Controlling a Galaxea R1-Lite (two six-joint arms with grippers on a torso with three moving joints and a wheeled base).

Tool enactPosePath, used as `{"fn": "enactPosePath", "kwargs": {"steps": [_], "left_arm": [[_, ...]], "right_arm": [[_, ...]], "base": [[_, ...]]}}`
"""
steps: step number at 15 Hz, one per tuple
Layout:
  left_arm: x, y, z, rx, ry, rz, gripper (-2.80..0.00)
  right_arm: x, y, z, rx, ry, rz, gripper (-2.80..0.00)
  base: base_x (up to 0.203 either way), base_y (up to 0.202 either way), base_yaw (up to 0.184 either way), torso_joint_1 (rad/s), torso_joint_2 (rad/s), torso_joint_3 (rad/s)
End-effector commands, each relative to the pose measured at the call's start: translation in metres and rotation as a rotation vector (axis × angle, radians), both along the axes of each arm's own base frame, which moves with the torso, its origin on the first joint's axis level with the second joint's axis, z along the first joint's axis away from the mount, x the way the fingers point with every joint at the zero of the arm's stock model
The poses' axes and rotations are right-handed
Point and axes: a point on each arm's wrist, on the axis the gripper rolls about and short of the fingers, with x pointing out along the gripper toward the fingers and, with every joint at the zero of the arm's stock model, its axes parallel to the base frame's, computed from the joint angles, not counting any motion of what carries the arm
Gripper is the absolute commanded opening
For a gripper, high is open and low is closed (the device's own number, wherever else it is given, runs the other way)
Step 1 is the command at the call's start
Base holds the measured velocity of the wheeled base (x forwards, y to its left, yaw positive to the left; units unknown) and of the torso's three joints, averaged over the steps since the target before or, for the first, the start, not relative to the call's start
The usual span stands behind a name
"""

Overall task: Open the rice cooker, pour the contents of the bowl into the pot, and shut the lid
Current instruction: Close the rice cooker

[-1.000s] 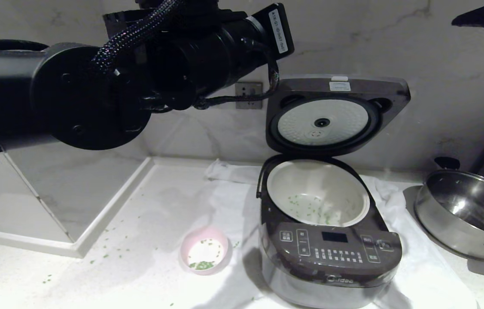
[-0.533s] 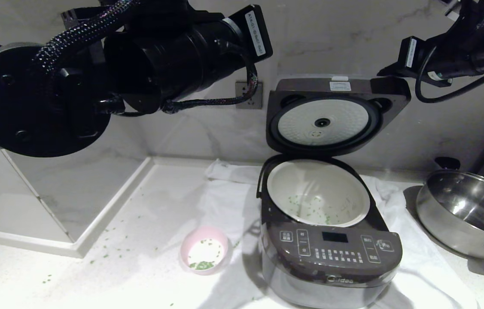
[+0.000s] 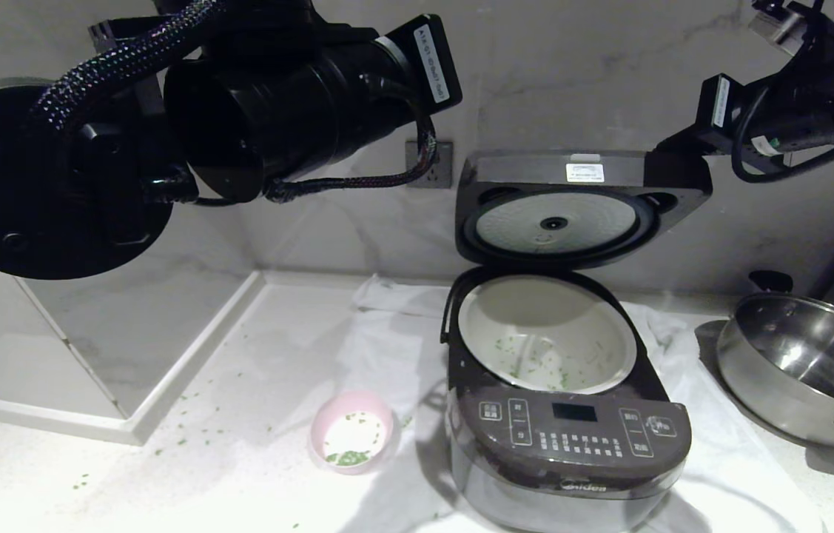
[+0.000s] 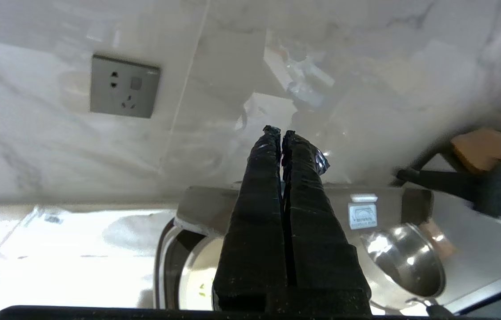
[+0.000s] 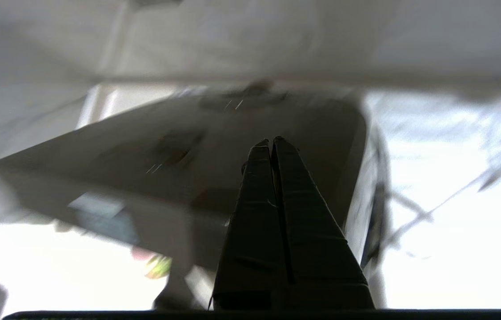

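Right pincer (image 5: 271,141), fingers pressed together and empty, sits at the raised lid's (image 3: 594,172) back corner, the open pot (image 3: 613,337) below it. That lid looks stiff, hinged, probably springy: push its outer top edge, no grasp needed.

black arms (image 3: 91,155), braided cables (image 3: 128,52), white labels (image 3: 431,59)

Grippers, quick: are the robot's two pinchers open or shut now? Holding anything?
Left gripper: shut, holding nothing, up in the air.
Right gripper: shut, holding nothing, against the lid's back.
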Motion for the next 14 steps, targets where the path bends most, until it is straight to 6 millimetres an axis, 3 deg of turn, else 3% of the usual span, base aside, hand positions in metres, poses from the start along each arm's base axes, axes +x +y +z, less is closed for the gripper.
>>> {"fn": "enactPosePath", "kwargs": {"steps": [1, 5, 9, 11, 14], "left_arm": [[0.002, -0.003, -0.009, 0.019, 0.021, -0.006, -2.80], [0.006, -0.023, -0.036, 0.081, 0.077, -0.035, -2.80], [0.008, -0.029, -0.041, 0.093, 0.083, -0.042, -2.80], [0.007, -0.026, -0.034, 0.077, 0.070, -0.039, -2.80], [0.007, -0.023, -0.036, 0.080, 0.079, -0.026, -2.80]], "right_arm": [[-0.030, 0.002, 0.014, 0.052, 0.003, 0.016, -2.80], [-0.058, 0.000, 0.004, 0.121, 0.081, 0.052, -2.80], [-0.062, -0.004, -0.011, 0.118, 0.139, 0.041, -2.80], [-0.069, -0.006, -0.001, 0.118, 0.091, 0.047, -2.80], [-0.069, -0.008, 0.031, 0.124, -0.063, 0.025, -2.80]], "base": [[0.000, 0.000, 0.000, 0.000, 0.00, 0.000], [0.000, 0.000, 0.000, 0.000, 0.00, 0.000], [0.000, 0.000, 0.000, 0.000, 0.00, 0.000], [0.000, 0.000, 0.000, 0.000, 0.00, 0.000], [0.000, 0.000, 0.000, 0.000, 0.00, 0.000]]}}
